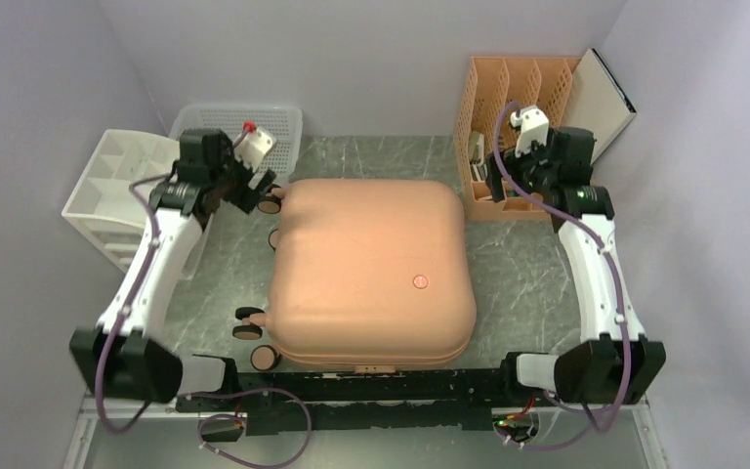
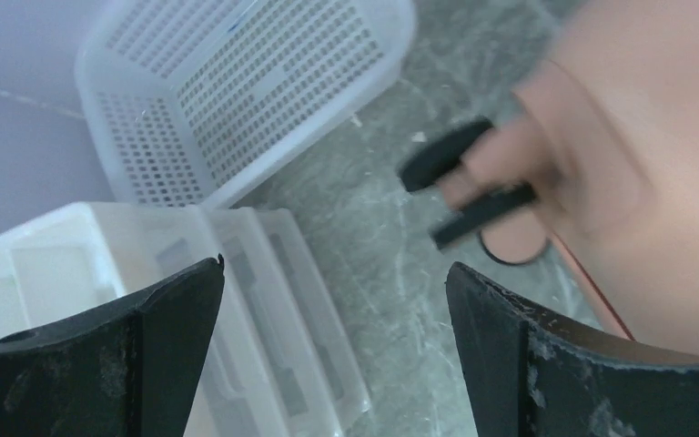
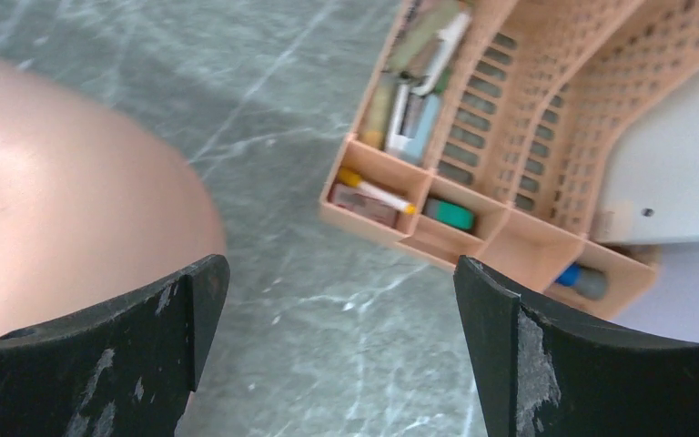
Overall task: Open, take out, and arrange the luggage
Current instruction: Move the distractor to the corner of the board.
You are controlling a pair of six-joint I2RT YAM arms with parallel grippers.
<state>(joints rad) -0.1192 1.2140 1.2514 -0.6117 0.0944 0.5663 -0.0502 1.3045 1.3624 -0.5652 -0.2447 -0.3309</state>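
The luggage (image 1: 371,269), a salmon-pink hard-shell suitcase, lies flat and closed in the middle of the table. Its black wheels (image 1: 270,205) point left, and a small round logo (image 1: 421,281) faces up. My left gripper (image 1: 252,186) hovers at its far-left corner, open and empty. In the left wrist view the open gripper (image 2: 335,269) is over bare table, with a wheel (image 2: 473,182) and the shell (image 2: 655,164) to its right. My right gripper (image 1: 508,181) hangs open by the far-right corner. The right wrist view shows that gripper (image 3: 341,264) above the table, the shell (image 3: 64,209) to its left.
A white perforated basket (image 1: 283,122) and a white compartment organiser (image 1: 117,186) stand at the back left. An orange-tan slotted file rack (image 1: 508,107) holding pens and small items stands at the back right, with a white board (image 1: 605,98) leaning beside it. Walls close in on three sides.
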